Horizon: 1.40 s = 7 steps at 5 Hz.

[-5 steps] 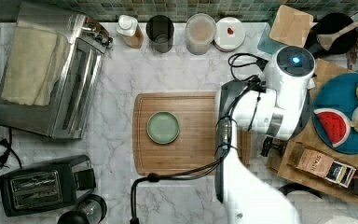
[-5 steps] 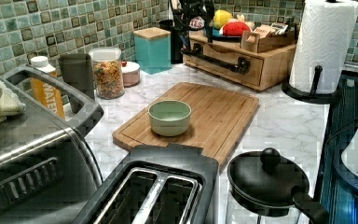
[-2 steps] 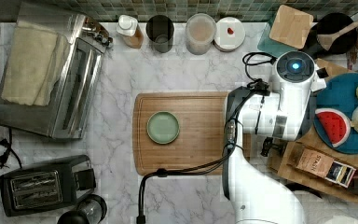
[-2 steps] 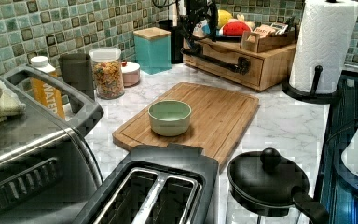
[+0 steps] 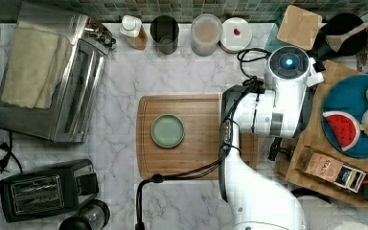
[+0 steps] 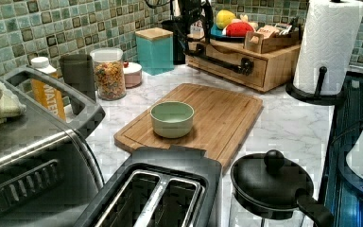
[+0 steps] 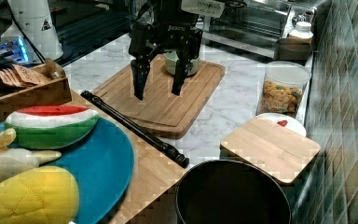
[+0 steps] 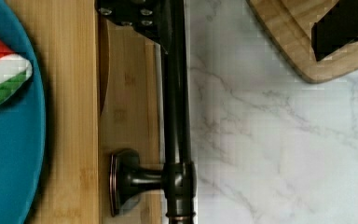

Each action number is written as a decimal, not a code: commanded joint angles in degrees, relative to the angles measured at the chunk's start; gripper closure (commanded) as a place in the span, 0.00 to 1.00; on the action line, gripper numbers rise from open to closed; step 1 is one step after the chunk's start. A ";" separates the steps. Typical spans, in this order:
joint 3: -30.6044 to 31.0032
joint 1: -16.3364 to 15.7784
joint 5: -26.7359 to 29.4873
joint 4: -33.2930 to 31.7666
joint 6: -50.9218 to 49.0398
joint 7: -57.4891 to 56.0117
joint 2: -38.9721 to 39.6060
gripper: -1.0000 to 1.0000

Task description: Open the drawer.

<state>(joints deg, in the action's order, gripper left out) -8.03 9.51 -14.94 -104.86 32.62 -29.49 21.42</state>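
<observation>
Now the gripper [image 7: 158, 92], fingers apart, hangs mid-frame in the right view above the handle [image 7: 135, 128] of the shut drawer [image 6: 231, 64], so next I judge it must descend and close.

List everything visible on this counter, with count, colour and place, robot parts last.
drawer: 1, light wood, black bar handle, under the blue plate
blue plate: 1, holds toy watermelon, on the drawer unit
cutting board: 1, wood, counter centre
bowl: 1, pale green, on the cutting board
toaster: 1, black, the top view's lower left
toaster oven: 1, silver, the top view's upper left
cereal jar: 1, clear, by the tiled wall
paper towel roll: 1, white, the left view's right
claw: 1, black, open, above the handle
</observation>
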 commanded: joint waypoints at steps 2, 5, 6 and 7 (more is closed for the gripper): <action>-4.36 0.96 -5.00 4.20 0.88 0.44 1.64 0.00; -2.72 1.86 2.47 -0.92 7.73 0.64 1.09 0.00; -2.69 2.77 1.87 0.29 8.59 -1.91 3.37 0.00; -2.48 3.15 1.69 2.10 8.64 -2.57 6.06 0.00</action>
<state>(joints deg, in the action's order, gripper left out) -10.76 11.18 -14.55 -105.81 40.85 -29.79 24.28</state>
